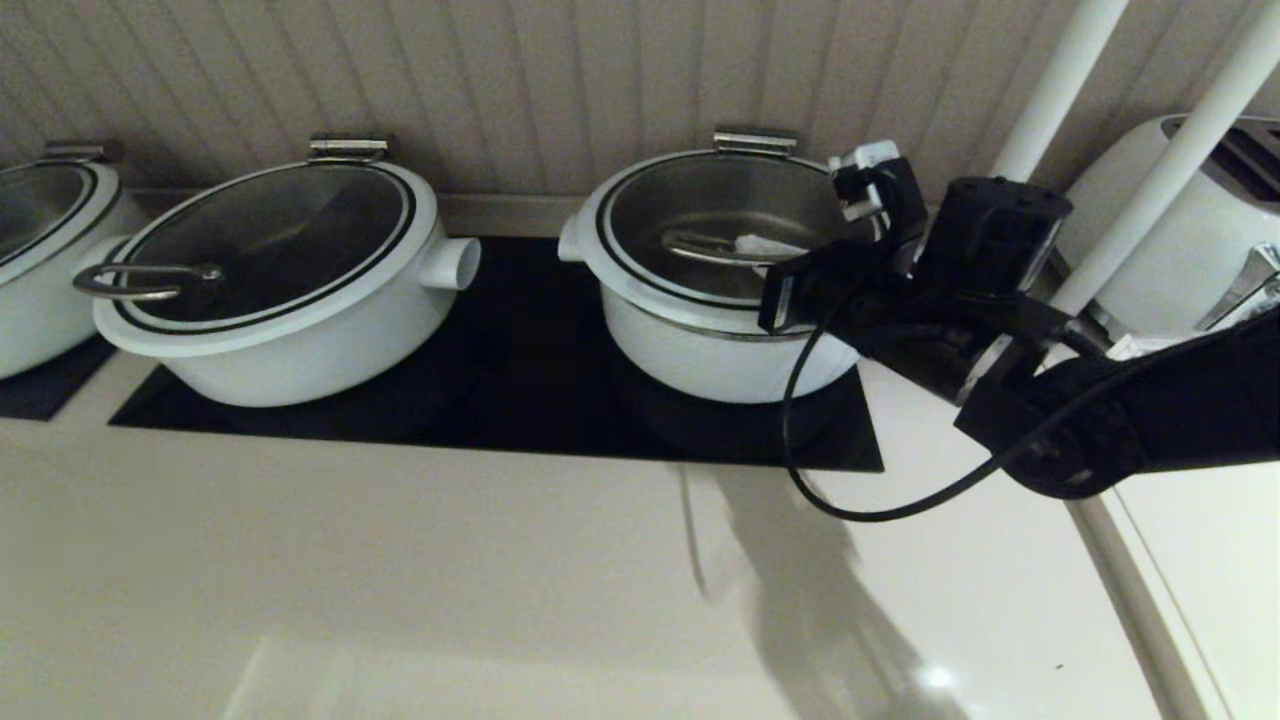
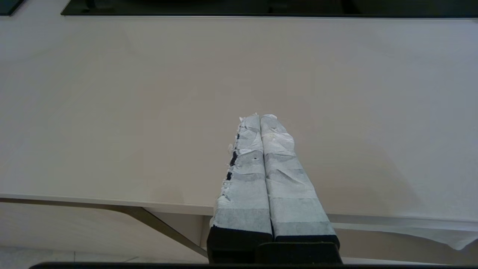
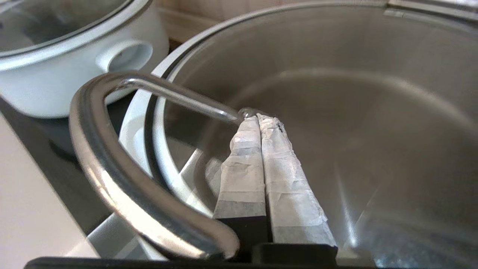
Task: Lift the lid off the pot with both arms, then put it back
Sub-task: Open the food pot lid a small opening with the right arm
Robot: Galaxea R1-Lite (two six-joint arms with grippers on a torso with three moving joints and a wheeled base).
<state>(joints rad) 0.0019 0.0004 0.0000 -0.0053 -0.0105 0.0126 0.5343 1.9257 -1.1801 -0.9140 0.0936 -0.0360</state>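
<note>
Lid (image 1: pixel 715 235) on pot (image 1: pixel 720 350); right hand (image 3: pixel 260 117) closed inside loop handle (image 3: pixel 123 164).

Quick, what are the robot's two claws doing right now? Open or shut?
Left gripper: shut, holding nothing, over the bare counter.
Right gripper: shut, holding nothing, its tips above the lid on the pot, inside the handle.

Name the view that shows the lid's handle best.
The right wrist view: the steel handle fills the near side, with the right hand shut beside it. The head view shows it small, partly hidden. The left wrist view lacks it.
</note>
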